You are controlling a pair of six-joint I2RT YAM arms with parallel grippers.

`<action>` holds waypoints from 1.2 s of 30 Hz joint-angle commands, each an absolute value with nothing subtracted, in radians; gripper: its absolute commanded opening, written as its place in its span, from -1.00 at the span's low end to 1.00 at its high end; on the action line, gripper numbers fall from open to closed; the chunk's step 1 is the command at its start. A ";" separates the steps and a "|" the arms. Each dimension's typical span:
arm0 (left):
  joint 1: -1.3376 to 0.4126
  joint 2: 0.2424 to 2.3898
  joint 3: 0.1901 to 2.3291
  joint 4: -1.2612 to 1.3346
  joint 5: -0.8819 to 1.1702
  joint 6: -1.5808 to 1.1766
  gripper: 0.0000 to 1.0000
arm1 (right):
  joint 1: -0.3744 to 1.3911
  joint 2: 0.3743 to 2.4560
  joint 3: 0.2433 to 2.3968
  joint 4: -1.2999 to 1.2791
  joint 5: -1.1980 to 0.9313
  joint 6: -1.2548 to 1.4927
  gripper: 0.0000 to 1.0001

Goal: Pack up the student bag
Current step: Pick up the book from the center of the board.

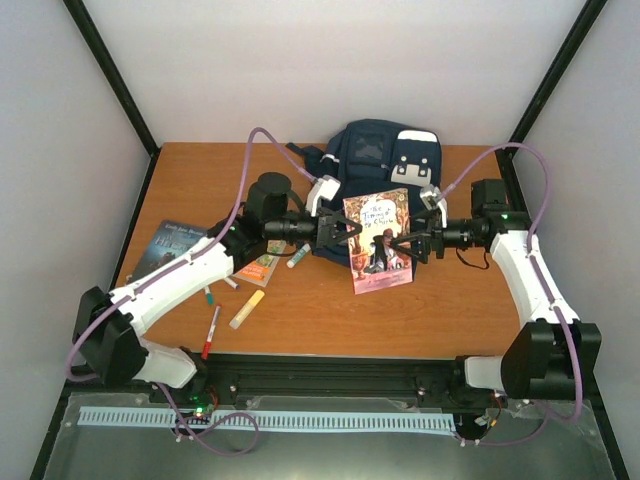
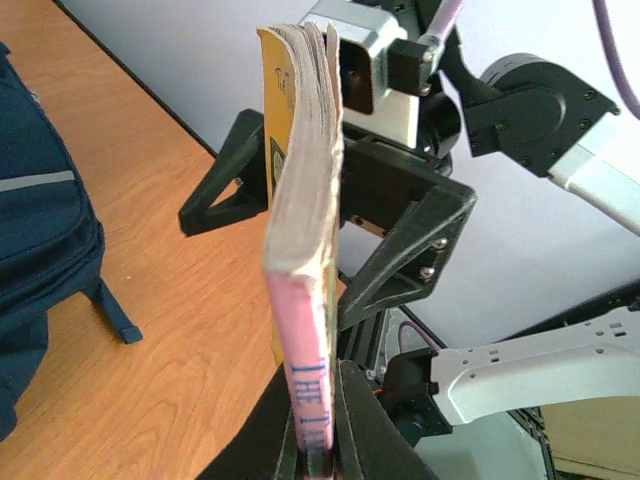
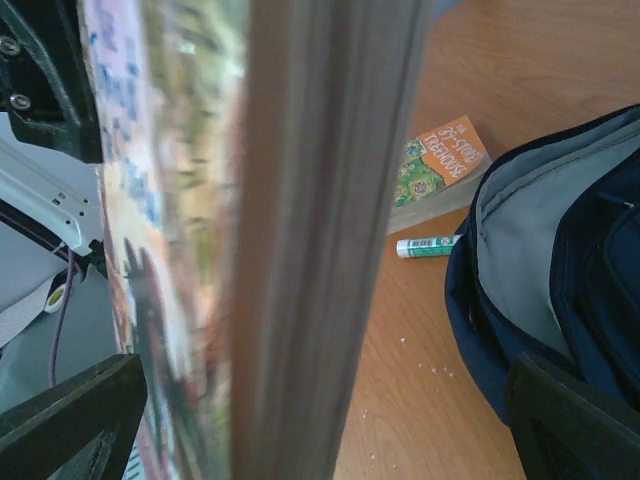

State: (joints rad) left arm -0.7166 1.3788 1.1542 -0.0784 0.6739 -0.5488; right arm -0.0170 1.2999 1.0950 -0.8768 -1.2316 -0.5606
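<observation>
The student bag (image 1: 375,160) lies at the far middle of the table, navy blue, its mouth open on grey lining (image 3: 520,230). In front of it a paperback book (image 1: 380,240) with a pink spine (image 2: 305,375) stands upright in the air between both arms. My left gripper (image 1: 343,232) is shut on the book's spine edge (image 2: 318,445). My right gripper (image 1: 413,243) is open, its two fingers (image 3: 70,410) standing either side of the book's page edge (image 3: 320,230) without pinching it.
On the table's left part lie a dark blue book (image 1: 180,240), an orange book (image 1: 262,265), a green-and-white glue stick (image 1: 298,256), a yellow highlighter (image 1: 247,309) and a red pen (image 1: 211,332). The orange book (image 3: 440,165) and glue stick (image 3: 428,245) lie just left of the bag.
</observation>
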 commanded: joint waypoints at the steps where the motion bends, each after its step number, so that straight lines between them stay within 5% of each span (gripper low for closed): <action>1: -0.709 1.411 1.231 -0.010 0.752 -0.555 -0.99 | -0.008 1.325 1.077 -0.887 -1.294 -0.600 0.95; 5: -0.693 1.462 1.265 -0.026 0.741 -0.536 -0.98 | -0.009 1.400 1.154 -1.229 -1.434 -0.954 0.62; 9: -0.671 1.495 1.286 -0.067 0.713 -0.504 -0.98 | -0.010 1.477 1.194 -1.503 -1.491 -1.206 0.07; 15: -0.654 1.513 1.300 -0.105 0.703 -0.466 -0.99 | -0.015 1.439 1.181 -1.379 -1.506 -1.047 -0.41; 20: -0.653 1.525 1.309 -0.111 0.697 -0.452 -0.95 | -0.015 1.363 1.123 -1.002 -1.442 -0.619 -0.93; 22: -0.653 1.535 1.313 -0.119 0.686 -0.444 -0.83 | -0.017 1.349 1.104 -0.914 -1.380 -0.506 -0.94; 26: -0.636 1.585 1.336 -0.187 0.573 -0.448 0.01 | -0.044 1.349 1.103 -0.845 -1.247 -0.433 -0.94; 28: -0.597 1.625 1.346 -0.209 0.490 -0.487 0.22 | -0.081 1.334 1.088 -0.784 -1.168 -0.377 -0.94; 36: -0.451 1.919 1.557 -0.438 0.078 -0.536 0.28 | -0.188 1.254 1.006 -0.678 -1.006 -0.343 -0.94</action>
State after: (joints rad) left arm -0.5041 1.8019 1.4319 -0.2852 0.3233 -0.5175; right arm -0.1669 1.3067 1.0264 -0.7612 -1.0870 -0.3878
